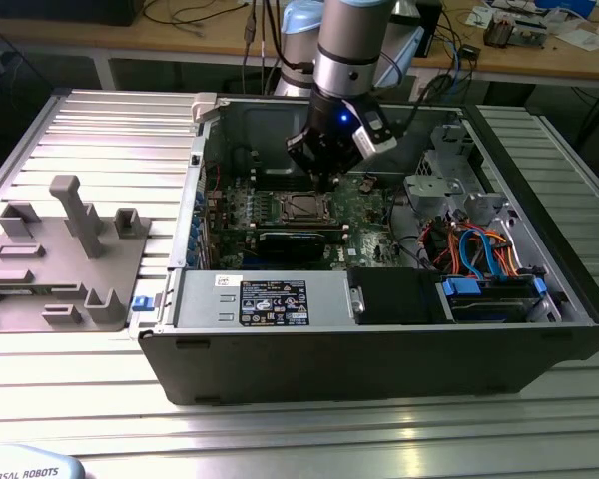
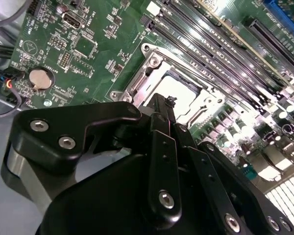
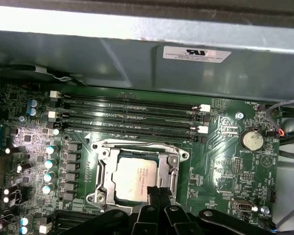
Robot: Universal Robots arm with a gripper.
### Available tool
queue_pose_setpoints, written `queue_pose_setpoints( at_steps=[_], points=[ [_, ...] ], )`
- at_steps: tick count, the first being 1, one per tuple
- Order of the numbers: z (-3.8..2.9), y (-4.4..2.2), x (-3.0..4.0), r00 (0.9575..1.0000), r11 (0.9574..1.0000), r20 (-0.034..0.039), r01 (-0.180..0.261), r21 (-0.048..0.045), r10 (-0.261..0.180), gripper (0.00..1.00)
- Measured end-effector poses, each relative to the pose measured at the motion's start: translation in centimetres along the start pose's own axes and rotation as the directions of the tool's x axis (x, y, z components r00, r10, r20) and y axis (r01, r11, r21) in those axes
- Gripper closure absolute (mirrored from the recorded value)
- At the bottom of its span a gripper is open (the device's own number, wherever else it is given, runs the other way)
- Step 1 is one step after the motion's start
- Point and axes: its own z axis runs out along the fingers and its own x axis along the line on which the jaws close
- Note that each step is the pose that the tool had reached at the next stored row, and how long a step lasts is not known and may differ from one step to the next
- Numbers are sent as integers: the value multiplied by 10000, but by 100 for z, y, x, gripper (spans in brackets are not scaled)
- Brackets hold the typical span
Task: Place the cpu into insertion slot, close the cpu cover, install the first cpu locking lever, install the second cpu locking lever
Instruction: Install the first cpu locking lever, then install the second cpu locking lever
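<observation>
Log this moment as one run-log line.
silvery-grey square cpu: seated in metal-rimmed insertion slot | silvery metal cpu cover: down around chip | black gripper: shut, tips at socket edge | green motherboard

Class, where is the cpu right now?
In the first wrist view the cpu sits in the insertion slot mid-motherboard, framed by the cpu cover, below the memory slots, with the gripper at its edge.

The exterior view is evenly lit from above, soft sheen on the ribbed surface [image 1: 80,150]. In the second wrist view, glare blows out the memory slots [image 2: 264,73] at right; the near end effector [image 2: 166,105] is dark but sharp.
</observation>
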Motion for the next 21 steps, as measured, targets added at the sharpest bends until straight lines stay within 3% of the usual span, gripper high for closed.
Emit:
queue_pose_setpoints(
  at_steps=[16,21],
  points=[
    [-8,-9,1,10000,10000,0,2,-4,-2,89],
    [13,-39,3,9990,9990,3,-453,-24,453,89]
  ],
)
